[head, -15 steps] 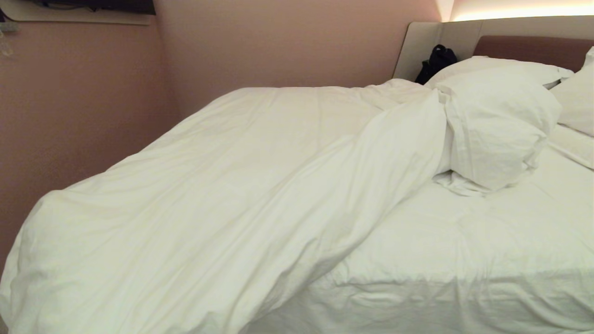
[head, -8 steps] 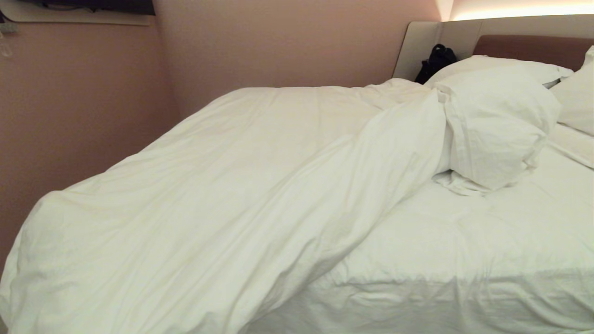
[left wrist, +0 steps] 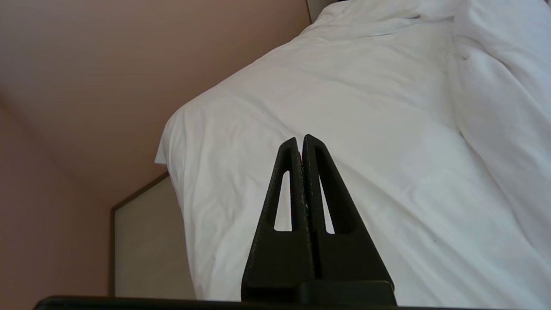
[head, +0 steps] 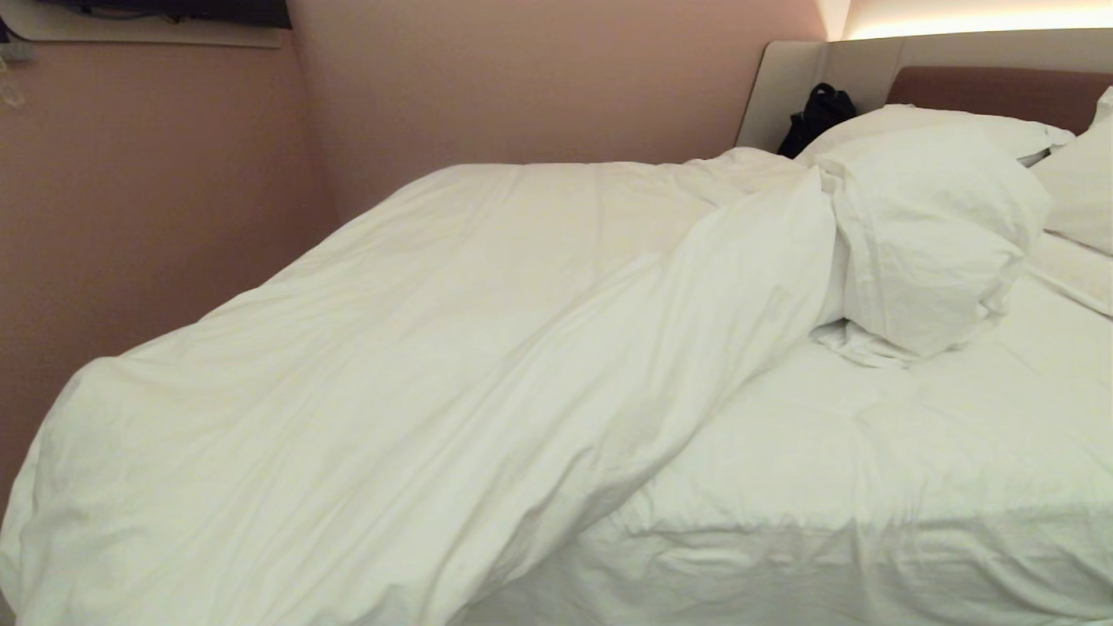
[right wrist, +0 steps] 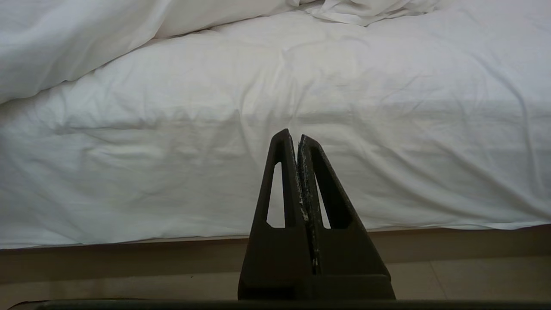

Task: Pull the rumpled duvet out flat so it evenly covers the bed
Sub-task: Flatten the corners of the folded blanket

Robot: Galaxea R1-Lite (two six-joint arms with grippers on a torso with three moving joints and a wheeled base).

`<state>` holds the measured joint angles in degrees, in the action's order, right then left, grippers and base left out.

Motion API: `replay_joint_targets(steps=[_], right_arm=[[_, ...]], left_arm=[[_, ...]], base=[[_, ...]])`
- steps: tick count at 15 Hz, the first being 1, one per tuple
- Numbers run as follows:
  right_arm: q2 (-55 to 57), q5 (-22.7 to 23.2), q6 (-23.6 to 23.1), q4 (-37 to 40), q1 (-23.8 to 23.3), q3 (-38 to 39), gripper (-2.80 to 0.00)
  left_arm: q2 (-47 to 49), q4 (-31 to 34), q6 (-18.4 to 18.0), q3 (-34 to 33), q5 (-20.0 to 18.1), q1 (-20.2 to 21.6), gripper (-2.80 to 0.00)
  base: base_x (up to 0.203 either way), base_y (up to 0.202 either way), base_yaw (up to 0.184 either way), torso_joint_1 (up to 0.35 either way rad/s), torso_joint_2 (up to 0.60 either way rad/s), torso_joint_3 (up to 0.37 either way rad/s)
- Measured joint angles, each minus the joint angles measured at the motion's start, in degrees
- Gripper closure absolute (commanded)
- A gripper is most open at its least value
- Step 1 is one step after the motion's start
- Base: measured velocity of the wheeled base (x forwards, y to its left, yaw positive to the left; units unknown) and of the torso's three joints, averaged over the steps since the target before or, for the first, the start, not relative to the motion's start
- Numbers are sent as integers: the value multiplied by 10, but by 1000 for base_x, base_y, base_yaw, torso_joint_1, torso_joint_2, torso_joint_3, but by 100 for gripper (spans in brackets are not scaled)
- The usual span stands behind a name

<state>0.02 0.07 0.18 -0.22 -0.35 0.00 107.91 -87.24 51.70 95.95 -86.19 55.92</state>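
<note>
Pink-walled corner; duvet (head: 417, 391) bunched left on bed (head: 869, 487); left gripper (left wrist: 301, 144) and right gripper (right wrist: 297, 140) clenched empty, risking snagging only thin cover

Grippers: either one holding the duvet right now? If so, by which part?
Nothing is held. The left gripper is shut and empty in front of the duvet; the right gripper is shut and empty, facing the bed side.
</note>
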Motion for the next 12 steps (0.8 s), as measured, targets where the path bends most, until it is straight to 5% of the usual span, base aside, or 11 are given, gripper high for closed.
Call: replay_joint_targets(steps=[2, 5, 12], right_arm=[[0, 0, 0, 0, 0, 0, 0], [0, 0, 0, 0, 0, 0, 0], [0, 0, 0, 0, 0, 0, 0]], left_arm=[[-20, 0, -14, -41, -3, 0, 0], [-20, 0, -85, -87, -10, 7, 0], [107, 1, -328, -174, -11, 105, 0]], base=[[0, 0, 0, 0, 0, 0], [0, 0, 0, 0, 0, 0], [0, 0, 0, 0, 0, 0]])
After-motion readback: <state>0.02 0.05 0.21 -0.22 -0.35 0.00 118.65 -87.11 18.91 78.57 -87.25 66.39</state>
